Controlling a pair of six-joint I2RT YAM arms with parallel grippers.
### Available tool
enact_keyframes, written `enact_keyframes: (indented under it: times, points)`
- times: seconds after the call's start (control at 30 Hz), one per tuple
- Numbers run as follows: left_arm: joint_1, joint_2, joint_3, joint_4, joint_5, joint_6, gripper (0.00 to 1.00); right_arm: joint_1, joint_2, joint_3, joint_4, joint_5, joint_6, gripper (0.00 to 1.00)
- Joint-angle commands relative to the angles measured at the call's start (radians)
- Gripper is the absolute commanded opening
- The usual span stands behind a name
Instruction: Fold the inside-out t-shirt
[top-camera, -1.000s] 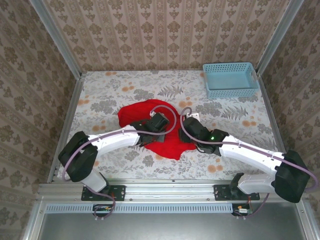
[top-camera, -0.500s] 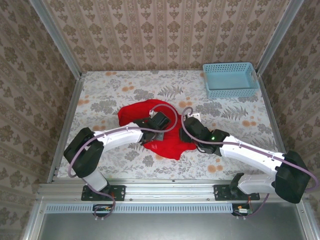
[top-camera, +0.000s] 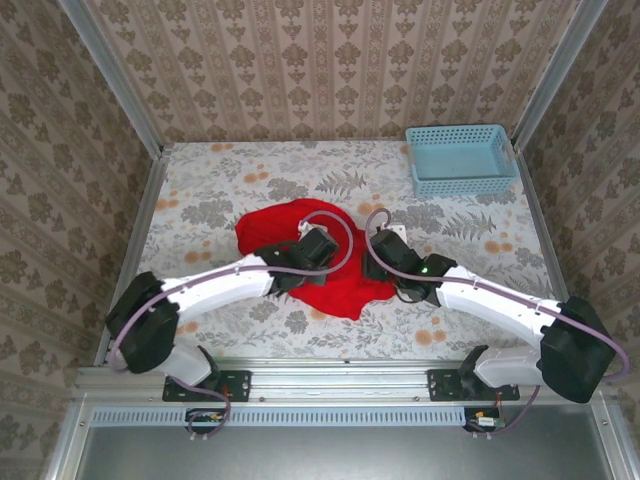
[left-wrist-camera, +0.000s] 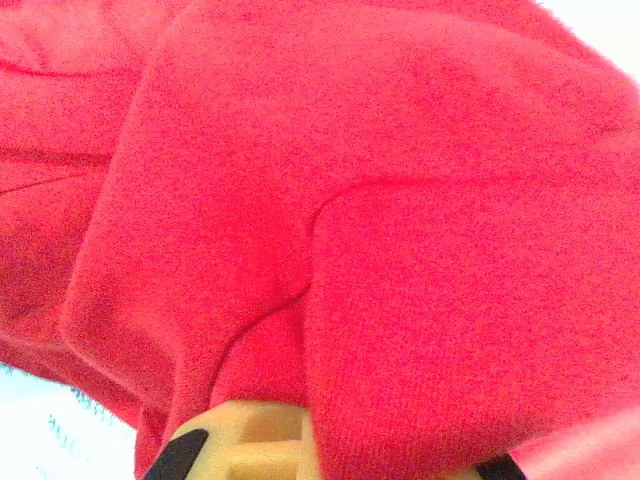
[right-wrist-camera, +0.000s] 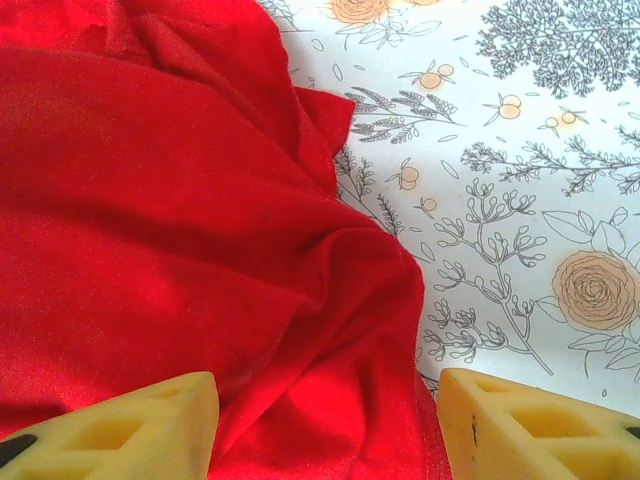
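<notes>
Two arms meet over the inside-out t-shirt (top-camera: 335, 288), which lies crumpled in a loose heap on the flower-patterned table (top-camera: 220, 190), about midway across it and closer to the arms' bases than to the back wall. A light-blue basket (top-camera: 465, 185) stands well apart from the t-shirt, beyond it and to the right, in the table's far corner.

From above, the left end effector (top-camera: 310, 255) sits on the middle of the t-shirt, reaching in from its left side. It is closed. In the left wrist view, red cloth is bunched against its yellow fingers (left-wrist-camera: 245, 440) and draped over them, with folds running down into the grip, so it appears clamped on the fabric.

At the t-shirt's right edge, the right end effector (right-wrist-camera: 325, 435) has its two yellow fingers (right-wrist-camera: 120, 425) standing wide apart, low over the cloth. A wrinkled red fold lies between them, and bare patterned table shows just beside the t-shirt's hem.
</notes>
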Motion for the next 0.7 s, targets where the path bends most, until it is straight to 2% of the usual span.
enact_keyframes:
  times: [0.0,0.1,0.2,0.33,0.47,0.67]
  points:
    - [-0.015,-0.12,-0.069,0.0,0.032,0.021,0.0,-0.006,0.009,-0.005,0.012,-0.044,0.027,0.62]
    - [-0.012,-0.238,-0.134,0.065,0.079,0.035,0.0,-0.002,0.02,0.005,0.047,-0.083,0.009,0.63]
    - [-0.006,-0.334,-0.176,0.104,0.078,0.049,0.0,0.024,0.022,0.019,0.077,-0.103,-0.023,0.63]
    - [0.045,-0.429,-0.24,0.171,0.115,0.046,0.0,0.073,0.035,0.038,0.108,-0.116,-0.066,0.64]
    - [0.117,-0.45,-0.286,0.222,0.205,0.024,0.0,0.135,0.074,0.06,0.155,-0.149,-0.108,0.64]
    - [0.133,-0.44,-0.303,0.239,0.243,0.028,0.0,0.211,0.112,0.086,0.229,-0.161,-0.158,0.64]
